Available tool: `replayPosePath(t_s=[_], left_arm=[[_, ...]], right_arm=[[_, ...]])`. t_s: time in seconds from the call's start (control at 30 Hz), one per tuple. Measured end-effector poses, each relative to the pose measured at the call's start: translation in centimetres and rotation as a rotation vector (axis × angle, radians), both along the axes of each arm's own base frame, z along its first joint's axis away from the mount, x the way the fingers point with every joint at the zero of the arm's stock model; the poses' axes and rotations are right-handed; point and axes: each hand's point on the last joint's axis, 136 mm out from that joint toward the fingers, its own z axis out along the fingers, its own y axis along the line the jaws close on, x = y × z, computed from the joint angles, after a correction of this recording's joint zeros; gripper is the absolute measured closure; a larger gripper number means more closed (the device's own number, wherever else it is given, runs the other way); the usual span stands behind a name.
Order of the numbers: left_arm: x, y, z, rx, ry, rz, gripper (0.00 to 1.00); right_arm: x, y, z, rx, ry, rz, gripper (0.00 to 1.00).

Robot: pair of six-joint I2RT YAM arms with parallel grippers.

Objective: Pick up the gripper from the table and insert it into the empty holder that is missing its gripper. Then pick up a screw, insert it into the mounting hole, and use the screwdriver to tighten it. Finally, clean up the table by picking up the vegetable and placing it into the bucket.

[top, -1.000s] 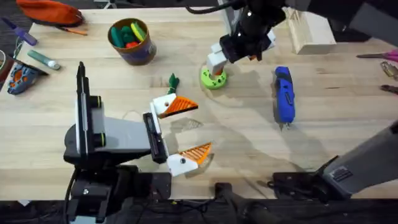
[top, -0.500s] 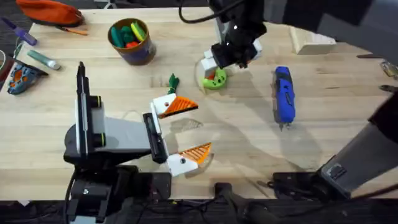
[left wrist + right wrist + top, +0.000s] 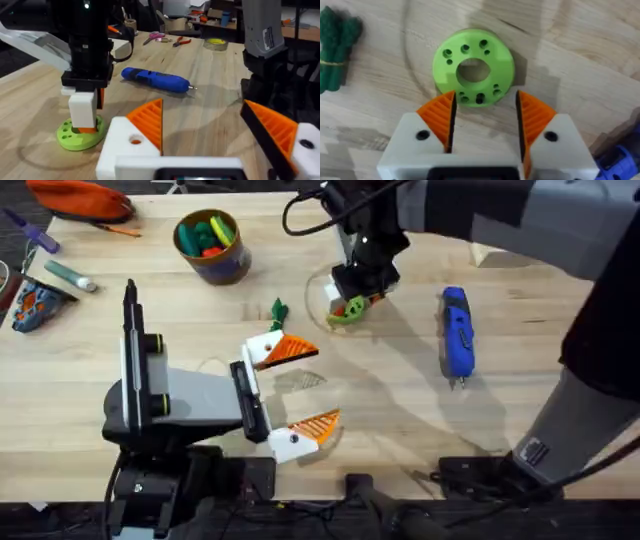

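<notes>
My right gripper [image 3: 350, 302] reaches in from the far side and hangs open just over the lime-green disc [image 3: 344, 310]. In the right wrist view its orange fingers [image 3: 440, 115] overlap the near edge of the disc [image 3: 472, 70]. The dark green vegetable [image 3: 277, 310] [image 3: 335, 50] lies left of the disc. To its right lies the blue screwdriver [image 3: 457, 332] [image 3: 155, 80]. The bucket [image 3: 212, 245] stands at the back left. My left gripper [image 3: 325, 385] [image 3: 202, 107] rests open near the front, both orange fingers fitted. One of them still has no screw in its mounting hole, and a dark screw stands in the disc.
A wooden block [image 3: 505, 240] sits at the back right of the table [image 3: 540, 390]. An orange pouch [image 3: 80, 198], a marker [image 3: 68, 275] and a small blue-orange item [image 3: 35, 305] lie at the far left. Pliers [image 3: 182, 41] and a tape roll [image 3: 216, 44] lie beyond the screwdriver.
The right arm has swung left and toward me, lowering its gripper from behind the green disc to just above it. The left arm has not moved.
</notes>
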Motion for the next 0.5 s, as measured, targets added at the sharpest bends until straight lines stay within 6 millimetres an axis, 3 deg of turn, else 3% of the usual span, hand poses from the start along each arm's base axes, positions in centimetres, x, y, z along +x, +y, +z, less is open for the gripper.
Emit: replayPosePath(t_s=[0.5], left_arm=[[0.0,0.0,0.0,0.0,0.0,0.0,0.016]], right_arm=[[-0.7,1.2,-0.5,-0.004,0.006,0.054,0.508]])
